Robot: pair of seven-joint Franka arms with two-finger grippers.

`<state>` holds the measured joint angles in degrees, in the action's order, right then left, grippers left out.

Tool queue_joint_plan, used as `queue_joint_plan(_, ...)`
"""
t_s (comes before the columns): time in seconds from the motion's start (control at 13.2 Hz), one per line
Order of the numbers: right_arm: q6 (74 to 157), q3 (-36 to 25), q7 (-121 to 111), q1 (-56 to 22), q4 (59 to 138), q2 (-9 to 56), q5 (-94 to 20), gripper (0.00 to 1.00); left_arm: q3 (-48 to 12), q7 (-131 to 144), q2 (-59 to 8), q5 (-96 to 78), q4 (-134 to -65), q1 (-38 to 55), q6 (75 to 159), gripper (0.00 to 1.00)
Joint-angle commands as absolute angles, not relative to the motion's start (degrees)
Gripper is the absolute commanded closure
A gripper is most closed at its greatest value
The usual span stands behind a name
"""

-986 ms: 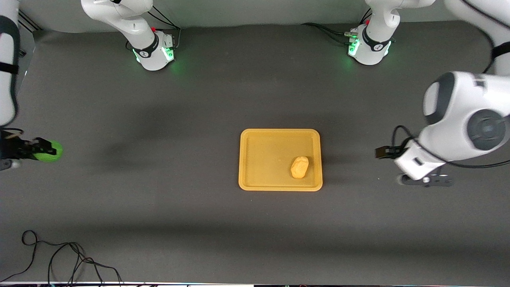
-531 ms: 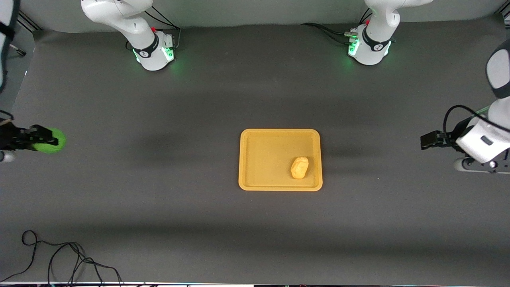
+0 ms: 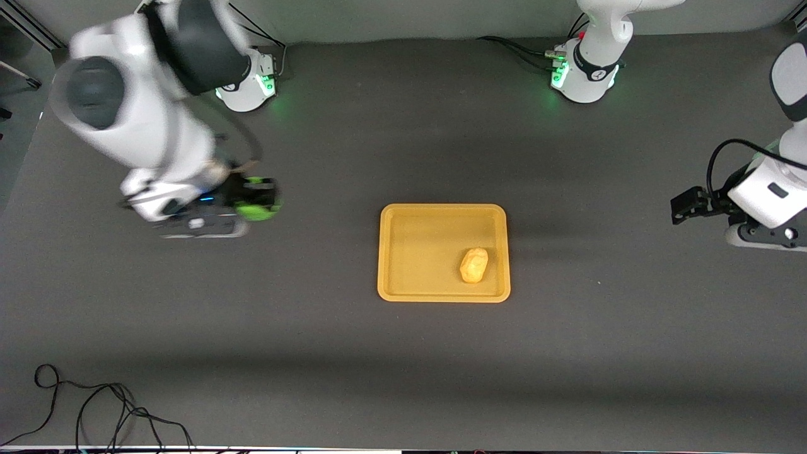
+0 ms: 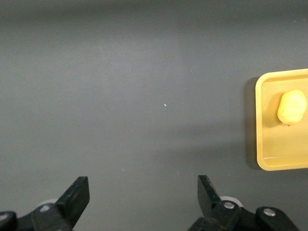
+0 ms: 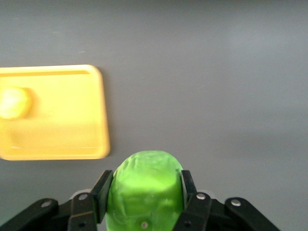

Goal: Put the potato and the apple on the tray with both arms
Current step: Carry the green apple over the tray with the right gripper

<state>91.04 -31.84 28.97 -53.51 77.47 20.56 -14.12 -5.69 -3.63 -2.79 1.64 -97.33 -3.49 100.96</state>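
Carrying the apple [image 3: 257, 207], the right pincer [image 3: 255, 203] hangs over bare table [image 3: 403, 353] toward the right arm's end, at roughly nine o'clock from the tray [image 3: 443, 294] and well apart from it. Its two fingers pinch the green ball across its widest part, one pad on each flank, as the right wrist view shows [image 5: 144, 192]. The apple looks light and stiff, with a rough matte skin that should resist slipping; being round, it is best gripped across the middle, as here, and it may roll a little once set down, so a low release well inside the rim seems wise.

The potato [image 3: 474, 264] lies in the tray, in the corner toward the left arm's end and nearer the front camera, about four o'clock from the tray's centre. It is lumpy and oblong, probably light and firm, and unlikely to roll. The bare tray floor at nine o'clock from the potato offers room for the apple.

The right arm reaches out from its base with the wrist turned so the pincer points toward the tray. The left pincer [image 3: 687, 205] waits over the table at three o'clock from the tray, well apart from it, its fingers [image 4: 77, 195] spread wide and holding nothing.
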Motion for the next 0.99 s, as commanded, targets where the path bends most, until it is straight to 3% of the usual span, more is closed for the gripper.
queue_joint_plan(0.0,91.0,-32.7,42.3,-56.7,61.0,35.7,-19.9,0.69,-5.9,-5.0,2.7,0.9,-100.6,-3.8,98.8,0.0)
queue_joint_plan(0.3,102.0,-24.4,55.1,-57.6,57.0,45.0,-21.3,0.69,-6.0,-5.0,1.5,1.0,-97.1,-3.4,95.6,0.0)
queue_joint_plan(0.53,109.5,-24.3,55.8,-58.4,57.2,52.0,-20.8,0.69,-6.0,-5.7,1.0,1.0,-97.2,-3.7,95.7,0.0)
queue_joint_plan(0.91,116.9,-24.3,55.8,-58.4,59.5,57.5,-19.0,0.69,-5.9,-6.4,0.0,1.0,-97.2,-3.8,96.2,0.0)
